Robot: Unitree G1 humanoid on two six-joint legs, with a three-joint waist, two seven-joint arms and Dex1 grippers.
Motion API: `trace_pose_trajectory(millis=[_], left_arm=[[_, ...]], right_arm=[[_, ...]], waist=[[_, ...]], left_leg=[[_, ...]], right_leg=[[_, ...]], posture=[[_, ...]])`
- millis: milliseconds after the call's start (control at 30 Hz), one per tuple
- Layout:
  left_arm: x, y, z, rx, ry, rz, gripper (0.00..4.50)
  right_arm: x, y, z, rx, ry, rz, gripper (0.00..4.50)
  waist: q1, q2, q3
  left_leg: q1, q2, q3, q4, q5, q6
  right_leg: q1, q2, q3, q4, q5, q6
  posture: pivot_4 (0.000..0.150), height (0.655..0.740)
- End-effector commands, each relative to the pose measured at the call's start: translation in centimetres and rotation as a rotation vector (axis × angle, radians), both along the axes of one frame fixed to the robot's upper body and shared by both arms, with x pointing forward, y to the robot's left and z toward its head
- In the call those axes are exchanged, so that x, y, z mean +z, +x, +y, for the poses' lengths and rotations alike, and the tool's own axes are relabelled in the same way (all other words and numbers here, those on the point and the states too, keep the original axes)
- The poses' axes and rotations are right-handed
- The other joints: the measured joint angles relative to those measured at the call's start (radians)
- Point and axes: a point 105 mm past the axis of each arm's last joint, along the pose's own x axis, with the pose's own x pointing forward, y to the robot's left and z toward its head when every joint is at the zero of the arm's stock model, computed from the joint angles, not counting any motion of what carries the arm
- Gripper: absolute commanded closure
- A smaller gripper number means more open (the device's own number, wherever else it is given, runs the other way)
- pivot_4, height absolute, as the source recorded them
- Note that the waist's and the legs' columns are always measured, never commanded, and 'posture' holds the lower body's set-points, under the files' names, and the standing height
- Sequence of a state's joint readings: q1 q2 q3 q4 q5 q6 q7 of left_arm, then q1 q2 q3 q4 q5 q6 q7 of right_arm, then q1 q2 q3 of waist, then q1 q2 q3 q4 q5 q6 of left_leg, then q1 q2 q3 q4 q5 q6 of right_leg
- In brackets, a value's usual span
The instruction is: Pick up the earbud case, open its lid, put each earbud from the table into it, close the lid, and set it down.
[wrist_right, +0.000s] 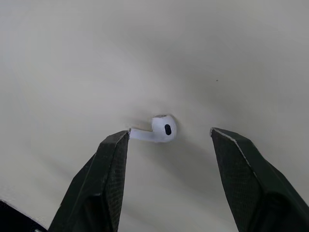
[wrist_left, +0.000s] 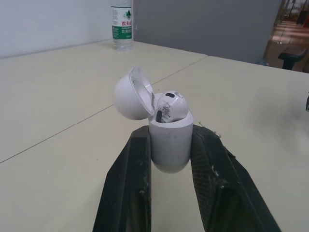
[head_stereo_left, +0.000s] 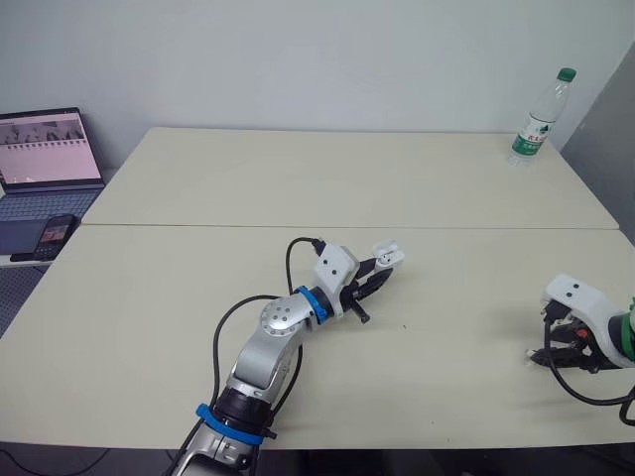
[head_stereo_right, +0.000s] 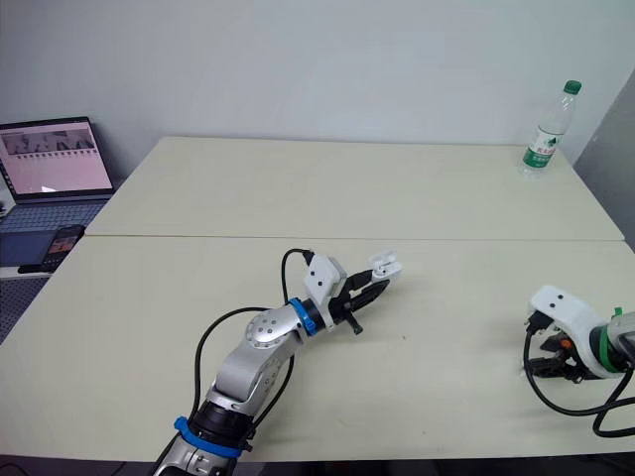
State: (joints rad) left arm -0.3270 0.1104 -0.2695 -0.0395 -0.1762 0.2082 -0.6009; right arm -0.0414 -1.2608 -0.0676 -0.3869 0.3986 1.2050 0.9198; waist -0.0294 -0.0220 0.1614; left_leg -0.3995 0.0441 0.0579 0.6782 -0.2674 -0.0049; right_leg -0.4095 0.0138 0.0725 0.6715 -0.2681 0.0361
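Beige table (head_stereo_left: 298,188), my left gripper (wrist_left: 171,135) at its middle pinching the earbud case (wrist_left: 169,152), lid (wrist_left: 129,94) flipped open, one earbud (wrist_left: 171,104) inside, my right gripper (wrist_right: 169,133) spread either side of the second earbud (wrist_right: 161,129), near right.

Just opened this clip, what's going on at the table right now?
The left tool grips the earbud case, whose lid is flipped open, with one earbud already seated inside. The right tool is open over the second earbud, which lies on the table between its fingers, not yet grasped. That earbud, closing the lid and setting the case down are what remain.
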Motion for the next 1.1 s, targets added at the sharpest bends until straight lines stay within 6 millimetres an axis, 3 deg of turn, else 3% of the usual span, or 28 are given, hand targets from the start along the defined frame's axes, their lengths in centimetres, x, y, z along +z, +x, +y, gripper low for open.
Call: trace_pose_trajectory(millis=[33, 267, 533, 667, 800, 933, 1100], left_arm=[[1.2, -0.4, -0.3, -0.018, -0.026, -0.047, 3.73], [1.1, -0.3, -0.3, -0.019, -0.022, -0.048, 3.73], [1.1, -0.4, -0.4, -0.022, -0.022, -0.050, 3.73], [1.1, -0.3, -0.4, -0.023, -0.019, -0.051, 3.73], [1.1, -0.3, -0.5, -0.025, -0.019, -0.051, 3.73], [1.1, -0.4, -0.5, -0.025, -0.020, -0.052, 3.73], [1.1, -0.4, -0.4, -0.020, -0.020, -0.051, 3.73]], right_arm=[[0.5, 0.3, 0.0, -0.046, -0.018, -0.046, 1.73], [-0.3, 0.9, -0.5, -0.155, -0.033, -0.078, 1.73], [-0.9, 0.2, -0.9, -0.183, -0.035, -0.050, 1.73], [-0.9, 0.1, -1.1, -0.185, -0.040, -0.050, 2.60], [-0.9, 0.0, -1.0, -0.172, -0.031, -0.047, 4.11], [-0.7, 0.1, -0.7, -0.125, -0.025, -0.057, 4.16], [-0.1, 0.3, 0.6, 0.221, -0.072, -0.138, 4.16]], waist=[[0.000, 0.000, 0.000], [-0.001, 0.000, 0.000], [0.000, 0.000, 0.000], [0.000, 0.000, 0.000], [0.000, -0.001, 0.000], [0.000, -0.003, 0.000], [-0.001, -0.003, 0.000]], left_leg=[[0.000, 0.000, 0.000, 0.000, 0.000, 0.000], [0.000, 0.000, 0.000, 0.000, 0.000, 0.000], [0.000, 0.000, 0.000, 0.000, 0.000, 0.000], [0.000, 0.000, 0.000, 0.000, 0.000, 0.000], [0.000, 0.000, 0.000, 0.000, 0.000, 0.000], [0.000, 0.000, 0.000, 0.000, 0.000, 0.000], [0.000, 0.000, 0.000, 0.000, 0.000, 0.000]], right_leg=[[0.000, 0.000, 0.000, 0.000, 0.000, 0.000], [0.000, 0.000, 0.000, 0.000, 0.000, 0.000], [0.000, 0.000, 0.000, 0.000, 0.000, 0.000], [0.000, 0.000, 0.000, 0.000, 0.000, 0.000], [0.000, 0.000, 0.000, 0.000, 0.000, 0.000], [0.001, 0.000, 0.000, 0.000, 0.000, 0.000], [0.000, 0.000, -0.001, -0.001, 0.000, 0.000]], posture=[[0.150, 0.7362], [0.150, 0.7362], [0.150, 0.7362], [0.150, 0.7362], [0.150, 0.7362], [0.150, 0.7362], [0.150, 0.7362]])
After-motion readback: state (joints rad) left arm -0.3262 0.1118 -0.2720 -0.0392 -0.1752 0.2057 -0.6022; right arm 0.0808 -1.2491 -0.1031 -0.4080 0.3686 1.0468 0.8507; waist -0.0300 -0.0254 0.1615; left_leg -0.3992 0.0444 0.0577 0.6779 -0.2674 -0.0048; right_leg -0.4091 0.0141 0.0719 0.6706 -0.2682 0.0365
